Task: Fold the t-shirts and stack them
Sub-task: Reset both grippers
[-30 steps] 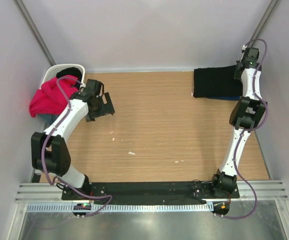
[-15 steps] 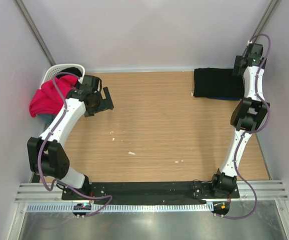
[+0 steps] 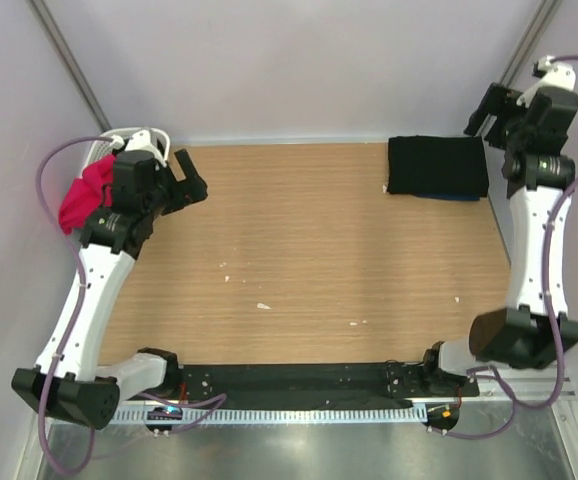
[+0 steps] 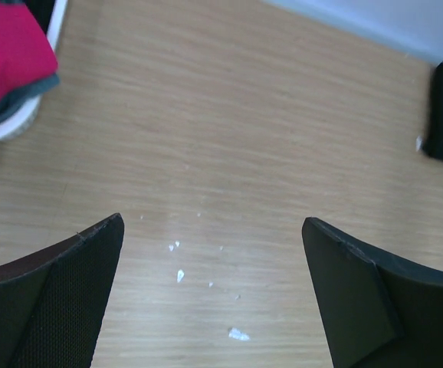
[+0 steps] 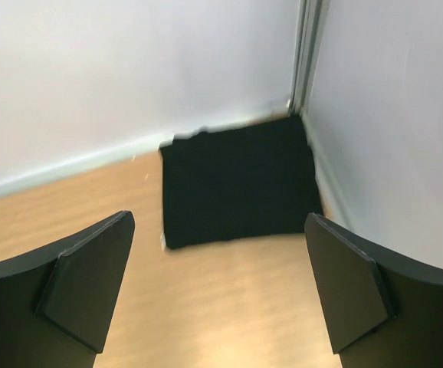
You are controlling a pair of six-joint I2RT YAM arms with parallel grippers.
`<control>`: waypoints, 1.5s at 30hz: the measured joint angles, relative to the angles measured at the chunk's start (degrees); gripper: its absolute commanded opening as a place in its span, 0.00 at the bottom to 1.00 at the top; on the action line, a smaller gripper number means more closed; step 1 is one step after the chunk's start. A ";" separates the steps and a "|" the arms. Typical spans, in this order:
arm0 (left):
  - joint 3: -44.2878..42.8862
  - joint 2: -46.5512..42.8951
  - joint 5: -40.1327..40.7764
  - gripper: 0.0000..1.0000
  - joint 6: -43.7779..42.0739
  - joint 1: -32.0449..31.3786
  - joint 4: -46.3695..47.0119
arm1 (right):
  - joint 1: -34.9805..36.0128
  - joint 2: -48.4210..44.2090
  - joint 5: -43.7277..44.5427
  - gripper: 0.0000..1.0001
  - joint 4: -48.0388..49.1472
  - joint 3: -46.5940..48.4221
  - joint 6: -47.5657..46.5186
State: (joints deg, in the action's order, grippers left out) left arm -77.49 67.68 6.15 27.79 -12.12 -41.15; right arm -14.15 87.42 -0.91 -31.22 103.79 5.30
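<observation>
Black t-shirt (image 3: 437,166), one; magenta-red t-shirt (image 3: 79,198), one.

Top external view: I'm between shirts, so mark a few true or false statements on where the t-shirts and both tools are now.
1. The black t-shirt lies folded at the far right corner of the table. True.
2. The left tool is shut on the magenta-red t-shirt. False: it is open and empty, and that shirt sits at the white basket.
3. The right tool is open and holds nothing. True.
4. A t-shirt is spread flat in the middle of the table. False: only small white specks lie there.
</observation>
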 measured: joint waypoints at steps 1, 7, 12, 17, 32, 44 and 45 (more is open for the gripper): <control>0.48 -1.42 0.33 1.00 0.02 0.13 1.25 | -0.07 -4.00 -0.52 1.00 0.63 -4.68 1.14; 12.59 -11.54 1.51 1.00 0.74 0.59 6.95 | -0.46 -26.01 -4.92 1.00 6.95 -37.22 9.01; 27.82 -20.96 1.31 1.00 3.54 0.63 8.24 | -0.48 -41.72 -11.39 1.00 10.99 -59.58 17.49; 35.45 -28.28 1.14 1.00 6.86 0.63 8.31 | -0.48 -54.86 -12.61 1.00 12.26 -74.47 23.10; 35.54 -26.16 1.92 1.00 7.54 0.63 6.67 | -0.48 -48.41 -11.26 1.00 13.66 -78.90 25.49; 35.54 -25.03 1.07 1.00 7.58 0.63 8.04 | -0.48 -46.64 -9.90 1.00 16.72 -74.25 25.27; 35.54 -24.74 0.87 1.00 7.56 0.63 8.09 | -0.48 -46.64 -9.75 1.00 16.68 -74.10 25.22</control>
State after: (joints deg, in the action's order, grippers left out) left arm -41.95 42.94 7.03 35.35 -11.49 -33.06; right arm -14.63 40.77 -10.66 -14.55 29.69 30.52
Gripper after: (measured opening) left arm 0.996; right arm 0.996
